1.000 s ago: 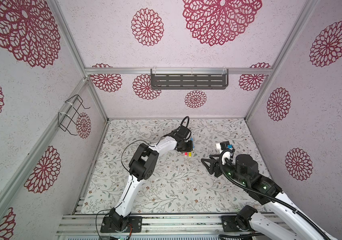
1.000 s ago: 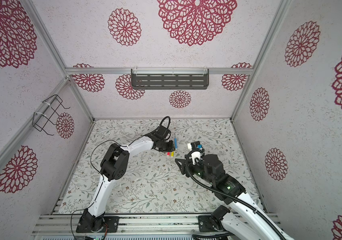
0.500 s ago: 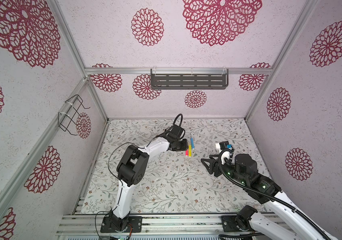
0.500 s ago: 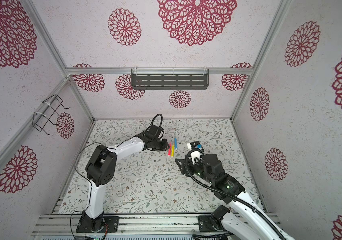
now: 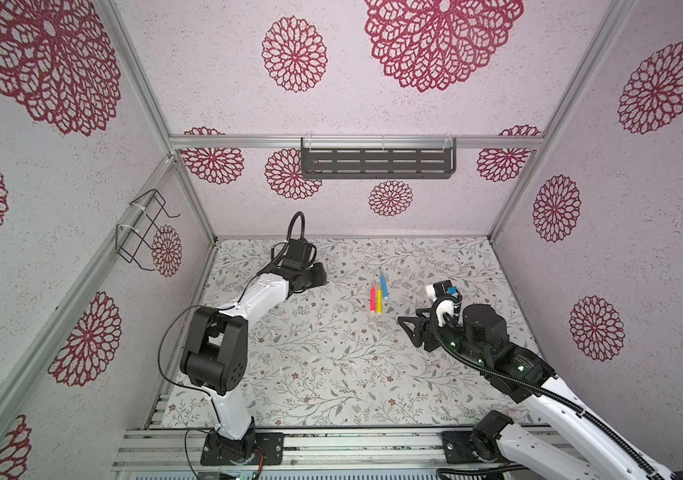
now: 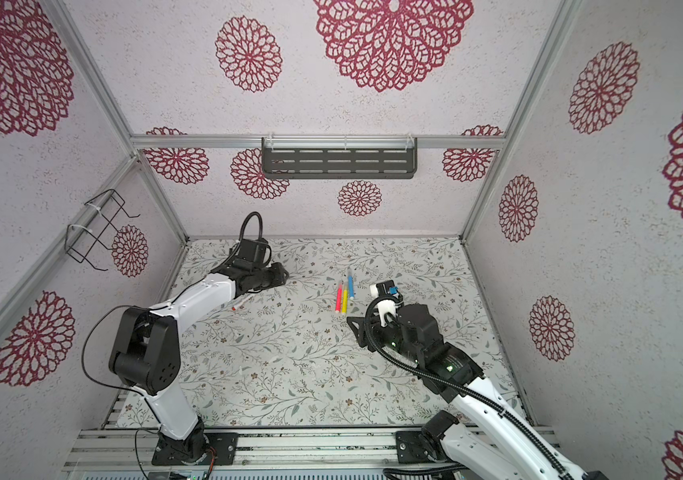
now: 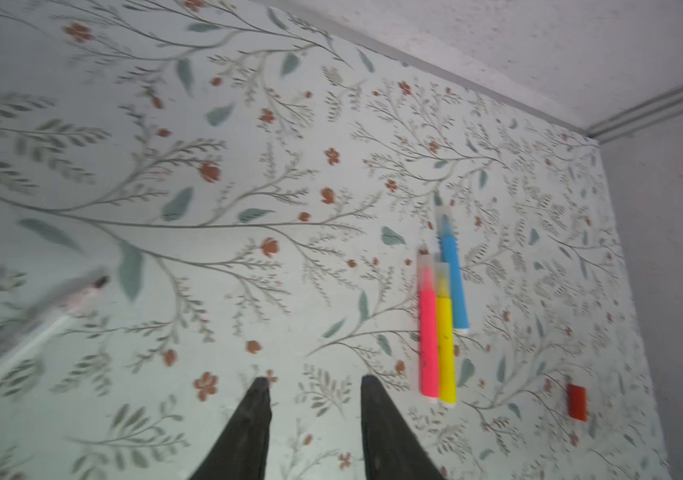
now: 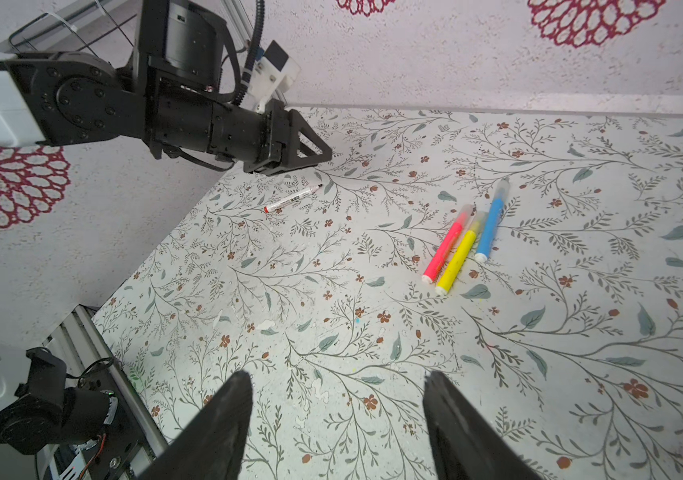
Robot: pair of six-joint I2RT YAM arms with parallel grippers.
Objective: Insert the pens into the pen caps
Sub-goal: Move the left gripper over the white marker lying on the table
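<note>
- So, three coloured pens lay side by side on the floral mat [image 5: 331, 365]: the yellow pen [image 5: 379, 301] in the middle, the pink pen [image 5: 372, 298] touching it, and the blue pen [image 5: 384, 286] just beside it on its other side, shifted toward the back wall.
- In the right wrist view each of the three had a pale translucent cap [image 8: 504, 187] over its back-wall end.
- The white pen with red ends [image 8: 293, 198] lay alone, well apart from the yellow pen on the left arm's side, near the left gripper.
- The red cap [image 7: 577, 402] lay loose on the mat, near the yellow pen on the right arm's side, touching nothing.
- Left gripper [image 7: 314, 380]: jaws apart with nothing between them, above the mat and well apart from the yellow pen, fingertips aimed roughly toward it.
- Right gripper [image 8: 337, 376]: jaws wide apart and empty, near the yellow pen on the opposite side, with no contact.
</note>
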